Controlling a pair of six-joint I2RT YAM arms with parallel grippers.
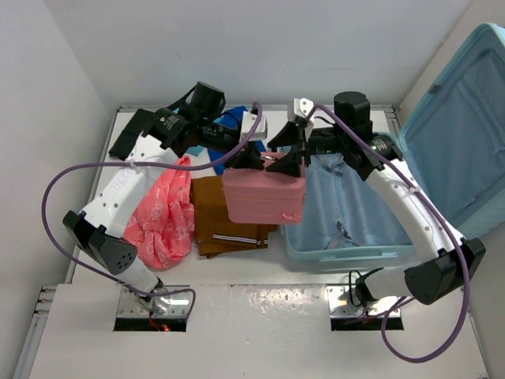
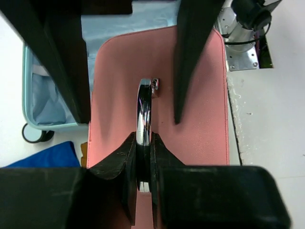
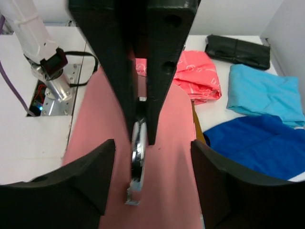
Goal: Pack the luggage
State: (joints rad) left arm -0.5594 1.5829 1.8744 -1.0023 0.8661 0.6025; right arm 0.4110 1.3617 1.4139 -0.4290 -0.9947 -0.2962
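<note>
The small pink case (image 1: 264, 197) hangs by its chrome handle (image 2: 144, 107) over the table between the brown garment and the luggage. My left gripper (image 2: 144, 157) is shut on that handle; it also shows in the top view (image 1: 251, 158). My right gripper (image 3: 152, 145) is open, its jaws wide apart on either side of the case top and handle (image 3: 138, 152), touching neither; it sits just right of the left one in the top view (image 1: 288, 154). The luggage (image 1: 347, 254), pale aqua, lies open at right with its lid (image 1: 465, 142) raised and only its light blue lining (image 1: 347, 205) inside.
A pink floral bag (image 1: 162, 213) and a folded brown garment (image 1: 225, 225) lie left of the case. A black pouch (image 3: 238, 50), a light blue cloth (image 3: 262, 93) and a dark blue cloth (image 3: 257, 148) lie at the back. White walls enclose the table.
</note>
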